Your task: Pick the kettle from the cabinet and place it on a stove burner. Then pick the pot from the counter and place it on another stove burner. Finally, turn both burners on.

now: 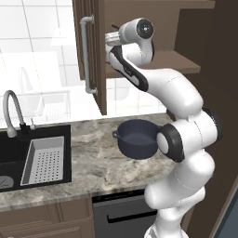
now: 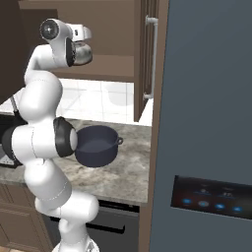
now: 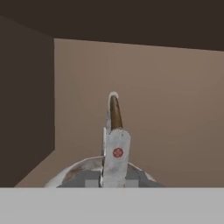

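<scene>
I am pinching the thin brown handle of the kettle (image 2: 82, 53) in my gripper (image 3: 113, 144), inside the cabinet (image 2: 113, 29) at upper left of the right base view. Risk: it swinging, clipping the shelf edge.

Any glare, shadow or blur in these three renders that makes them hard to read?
Left base view: the white tiled wall behind the sink is washed out, and the faucet throws only a faint ghostly reflection on it. Right base view: the kettle carries a bright highlight; the fridge door is flat and even. Hand view: soft and low in detail, cabinet interior dim, kettle handle still readable.
</scene>
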Tool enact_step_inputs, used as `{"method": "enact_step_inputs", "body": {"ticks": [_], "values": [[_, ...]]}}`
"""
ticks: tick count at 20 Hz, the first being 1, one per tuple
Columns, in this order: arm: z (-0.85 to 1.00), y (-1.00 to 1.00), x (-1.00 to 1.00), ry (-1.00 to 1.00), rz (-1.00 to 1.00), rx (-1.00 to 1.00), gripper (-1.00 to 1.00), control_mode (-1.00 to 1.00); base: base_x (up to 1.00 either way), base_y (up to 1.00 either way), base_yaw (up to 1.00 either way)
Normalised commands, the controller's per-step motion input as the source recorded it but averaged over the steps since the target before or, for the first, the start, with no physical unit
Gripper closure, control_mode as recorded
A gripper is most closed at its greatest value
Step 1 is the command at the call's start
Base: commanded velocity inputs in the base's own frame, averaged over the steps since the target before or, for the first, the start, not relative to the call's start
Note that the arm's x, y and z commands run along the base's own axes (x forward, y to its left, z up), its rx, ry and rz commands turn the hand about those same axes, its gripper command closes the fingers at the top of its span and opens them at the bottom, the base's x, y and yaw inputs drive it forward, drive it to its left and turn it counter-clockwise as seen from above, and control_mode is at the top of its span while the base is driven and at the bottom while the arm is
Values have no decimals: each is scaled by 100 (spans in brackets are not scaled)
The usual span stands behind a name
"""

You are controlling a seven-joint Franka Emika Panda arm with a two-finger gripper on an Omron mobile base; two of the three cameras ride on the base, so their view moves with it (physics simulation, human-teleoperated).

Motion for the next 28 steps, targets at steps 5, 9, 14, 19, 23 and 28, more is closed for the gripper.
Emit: {"method": "enact_step_inputs", "body": {"ticks": [5, 9, 14, 19, 23, 28], "values": [[0, 0, -24, 0, 0, 0, 100, -100, 0, 0, 0], [0, -3, -47, -2, -1, 0, 100, -100, 0, 0, 0], [0, -16, -58, -3, -3, 3, 100, -100, 0, 0, 0], [0, -31, -62, -7, -3, 4, 100, -100, 0, 0, 0], [0, -34, -61, -6, -4, 8, 100, -100, 0, 0, 0], [0, -28, -63, -6, -5, 9, 100, -100, 0, 0, 0]]}}
